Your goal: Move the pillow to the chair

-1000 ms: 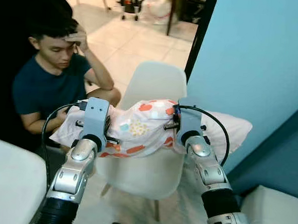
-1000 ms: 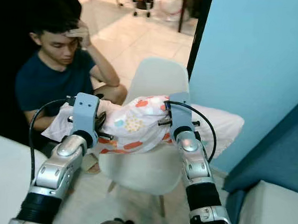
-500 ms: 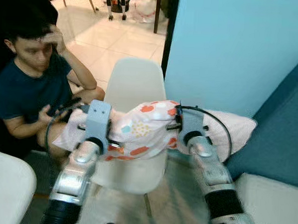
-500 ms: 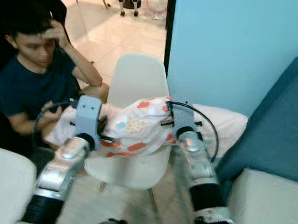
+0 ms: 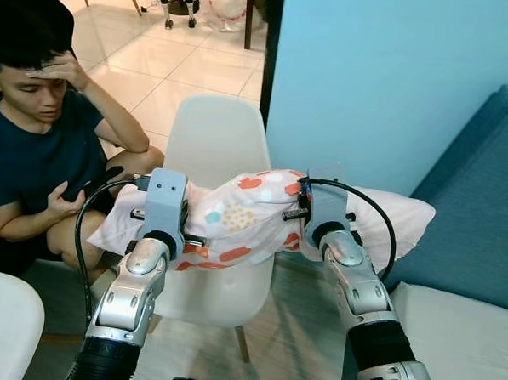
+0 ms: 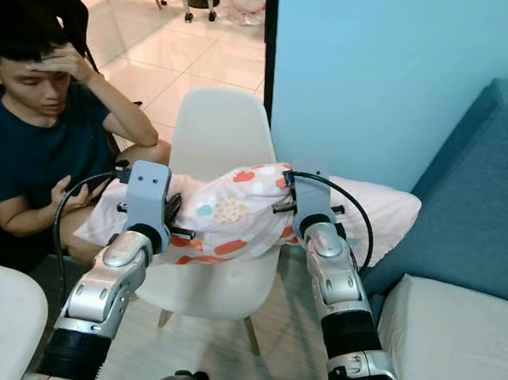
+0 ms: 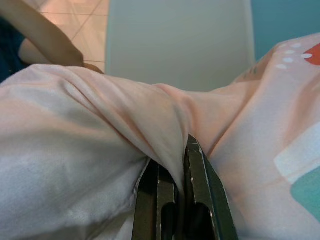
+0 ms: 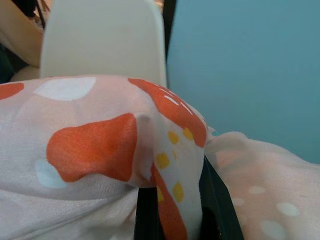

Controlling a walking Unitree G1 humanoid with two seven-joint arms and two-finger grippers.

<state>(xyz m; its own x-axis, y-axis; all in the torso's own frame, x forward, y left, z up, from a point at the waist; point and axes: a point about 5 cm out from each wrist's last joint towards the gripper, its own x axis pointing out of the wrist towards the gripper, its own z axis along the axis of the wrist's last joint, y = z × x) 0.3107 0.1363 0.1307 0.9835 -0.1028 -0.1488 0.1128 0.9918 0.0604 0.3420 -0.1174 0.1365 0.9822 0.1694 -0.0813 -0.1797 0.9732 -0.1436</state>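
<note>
Pillow [image 5: 235, 219] before chair [image 5: 214, 145]

two silver arms with black forearm cuffs, blue-grey wrist blocks and looping black cables.

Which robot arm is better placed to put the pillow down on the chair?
Neither alone. The left gripper and the right gripper each pinch a fold of the spotted pink fabric pillow, holding it over the white plastic chair. The left arm sits nearer the seat, so it probably leads.
</note>
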